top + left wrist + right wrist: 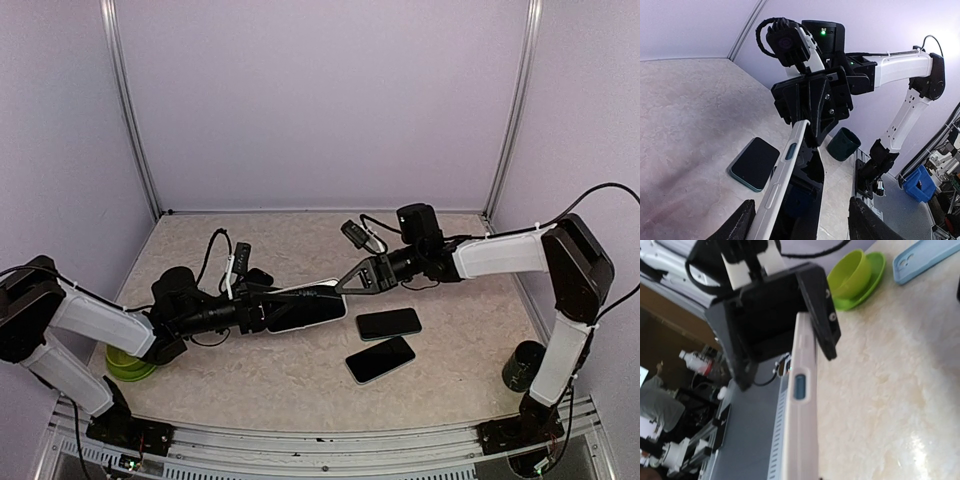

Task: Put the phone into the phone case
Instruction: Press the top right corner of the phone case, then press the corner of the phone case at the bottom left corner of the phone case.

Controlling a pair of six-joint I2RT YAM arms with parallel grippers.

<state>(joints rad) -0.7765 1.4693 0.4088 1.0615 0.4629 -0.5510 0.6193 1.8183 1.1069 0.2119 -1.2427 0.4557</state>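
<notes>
1. Phone [305,309]: held in the air above the tabletop [250,400], spanning the gap between the two arms. A pale case [776,192] runs round its edge. Cannot tell whether every corner is seated.
2. Right tool [349,282]: pressed together on the far end of the phone, a narrow end pinch. By my reading it carries the whole weight.
3. Left tool [264,312]: fingers [739,224] spread, one on each side of the near end. Its wrist view shows a gap on both sides, so it is not gripping.
4. Step in hand, as I judge it: the right lets go and the left takes over.
5. To do it well, the left should close on the near end of the phone. With a long lever and a short pinch, any nudge would twist the phone.
6. The right should hold it level, then lower it flat rather than drop it.
7. Surroundings: a spare phone [388,323] and a second spare phone [380,359] lie near, below the right tool.
</notes>
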